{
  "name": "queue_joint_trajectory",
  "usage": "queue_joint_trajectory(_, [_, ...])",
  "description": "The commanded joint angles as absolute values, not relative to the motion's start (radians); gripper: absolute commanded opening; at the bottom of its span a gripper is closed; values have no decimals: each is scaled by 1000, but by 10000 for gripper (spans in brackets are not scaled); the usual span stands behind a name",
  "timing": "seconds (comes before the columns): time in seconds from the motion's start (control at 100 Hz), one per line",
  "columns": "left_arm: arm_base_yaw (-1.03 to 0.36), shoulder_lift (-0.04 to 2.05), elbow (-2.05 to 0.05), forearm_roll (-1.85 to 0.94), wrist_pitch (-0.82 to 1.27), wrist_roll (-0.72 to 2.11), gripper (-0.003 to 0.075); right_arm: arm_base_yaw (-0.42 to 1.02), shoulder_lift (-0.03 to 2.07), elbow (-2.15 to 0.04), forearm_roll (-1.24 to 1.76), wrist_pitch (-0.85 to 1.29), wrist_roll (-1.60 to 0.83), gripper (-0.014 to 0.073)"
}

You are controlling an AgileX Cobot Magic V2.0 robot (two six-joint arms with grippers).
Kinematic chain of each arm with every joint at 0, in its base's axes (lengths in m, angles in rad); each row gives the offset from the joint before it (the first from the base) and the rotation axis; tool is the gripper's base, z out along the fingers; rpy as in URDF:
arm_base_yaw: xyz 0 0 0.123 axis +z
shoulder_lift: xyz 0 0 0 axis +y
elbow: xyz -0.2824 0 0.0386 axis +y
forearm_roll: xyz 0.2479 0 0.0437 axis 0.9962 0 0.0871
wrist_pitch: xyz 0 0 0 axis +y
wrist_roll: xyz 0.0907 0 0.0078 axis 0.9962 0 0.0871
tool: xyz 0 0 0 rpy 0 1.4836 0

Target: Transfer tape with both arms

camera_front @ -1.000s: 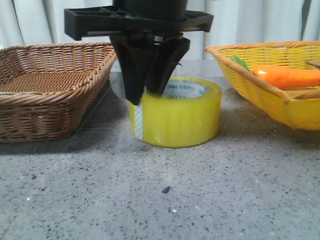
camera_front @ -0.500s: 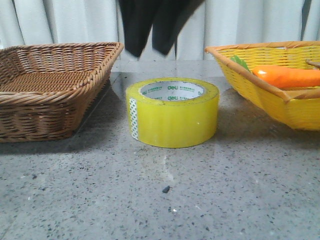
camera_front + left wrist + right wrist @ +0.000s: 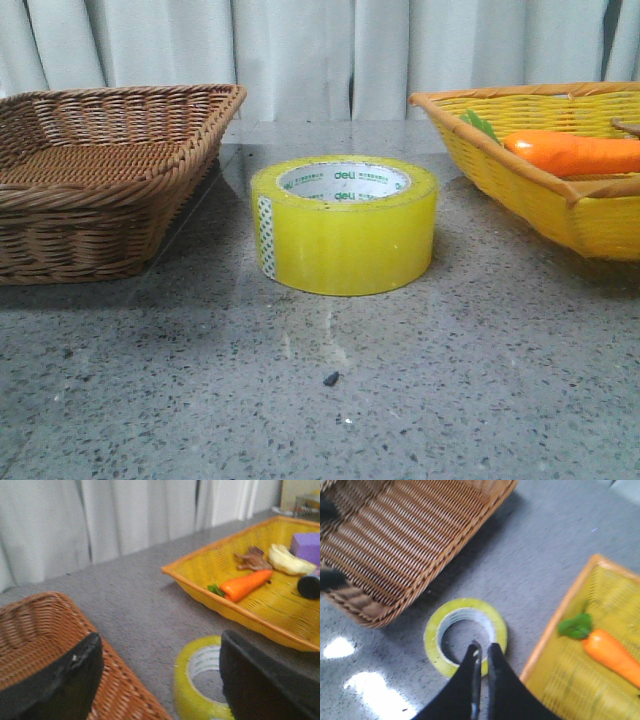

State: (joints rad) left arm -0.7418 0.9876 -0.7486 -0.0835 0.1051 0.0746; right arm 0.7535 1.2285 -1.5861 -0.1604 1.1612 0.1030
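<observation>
Now the tape (image 3: 344, 225) lies flat mid-worktop between both baskets, untouched. The left gripper (image 3: 160, 680) hangs spread beside it; the right gripper (image 3: 482, 652), pressed together, hovers above. Straddle the wall squarely before closing.

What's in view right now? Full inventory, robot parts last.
tape: 1, translucent yellow with white core, flat on the table between the baskets
brown wicker basket: 1, brown, left of the tape
yellow basket: 1, yellow, right of the tape
toy carrot: 1, orange with green top, in the yellow basket
purple block: 1, purple, in the yellow basket
table: 1, grey speckled
curtain: white, behind
left gripper: black, jaws open, near the tape
right gripper: black, jaws nearly closed, above the tape
</observation>
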Motion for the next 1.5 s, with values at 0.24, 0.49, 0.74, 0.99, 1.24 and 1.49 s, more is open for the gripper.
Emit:
queue_joint_trajectory(0.24, [-911, 1351, -1090, -87, 398, 104, 459, 750, 1023, -1619, -259, 1125, 184, -74])
queue_joint_trajectory(0.49, [-952, 1558, -1256, -87, 513, 130, 459, 750, 966, -1588, -259, 1139, 184, -74])
queue_joint_trajectory(0.74, [-946, 1649, -1305, -87, 573, 130, 457, 750, 962, -1536, -326, 1174, 184, -74])
queue_joint_trajectory(0.99, [-918, 1677, -1305, -96, 577, 130, 239, 750, 956, -1527, -331, 1177, 184, -74])
queue_joint_trajectory(1.24, [-917, 1676, -1307, -98, 564, 130, -20, 750, 940, -1527, -331, 1174, 184, -74])
queue_joint_trajectory(1.49, [-917, 1647, -1394, -93, 604, 130, -21, 750, 940, -1527, -331, 1168, 184, -74])
